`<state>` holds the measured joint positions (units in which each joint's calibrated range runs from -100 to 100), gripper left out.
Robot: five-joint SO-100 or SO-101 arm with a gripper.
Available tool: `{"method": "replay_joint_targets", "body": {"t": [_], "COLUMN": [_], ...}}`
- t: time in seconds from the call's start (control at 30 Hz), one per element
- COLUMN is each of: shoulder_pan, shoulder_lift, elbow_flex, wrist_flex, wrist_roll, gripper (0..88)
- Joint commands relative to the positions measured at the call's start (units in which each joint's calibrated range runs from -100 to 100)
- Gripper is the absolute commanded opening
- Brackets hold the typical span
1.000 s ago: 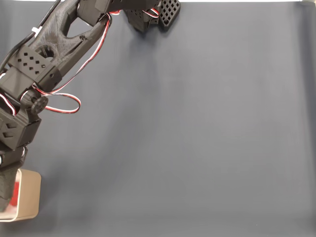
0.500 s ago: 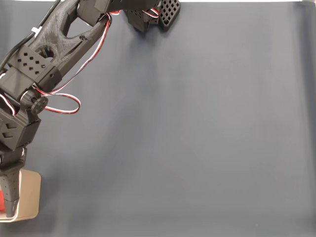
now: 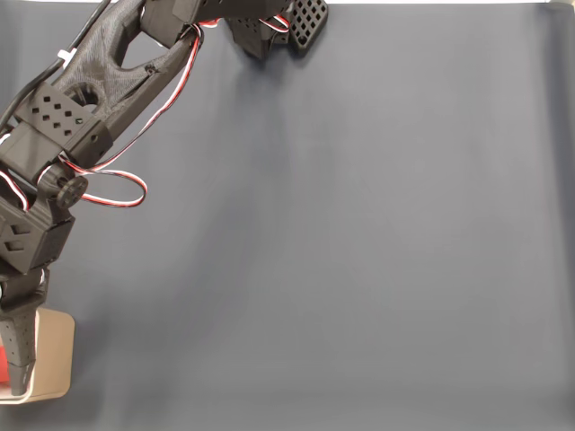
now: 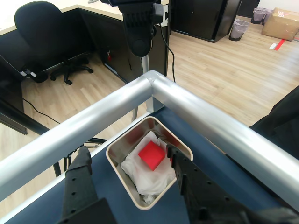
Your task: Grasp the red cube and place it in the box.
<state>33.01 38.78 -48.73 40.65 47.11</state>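
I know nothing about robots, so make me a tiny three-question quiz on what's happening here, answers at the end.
1. True or false: the red cube lies inside the box.
2. In the wrist view, the cube rests on: A) bare metal, B) crumpled white lining, C) the dark mat.
3. How do the gripper jaws stand?

Key
1. True.
2. B: white lining fills the box under the cube.
3. Apart, one finger over the box and the other outside it, holding nothing.
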Motion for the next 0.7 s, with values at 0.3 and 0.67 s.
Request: {"method": "replay_joint_targets", "body": {"t": [0.3, 0.67], "shoulder_pan": [-0.63, -4.39], "shoulder_lift": [-4.89, -16.77], "elbow_flex": [-0.72, 9.96], "wrist_flex": [-1.39, 0.25], "wrist_roll": [-0.29, -1.27], "gripper": [0.0, 0.0]}}
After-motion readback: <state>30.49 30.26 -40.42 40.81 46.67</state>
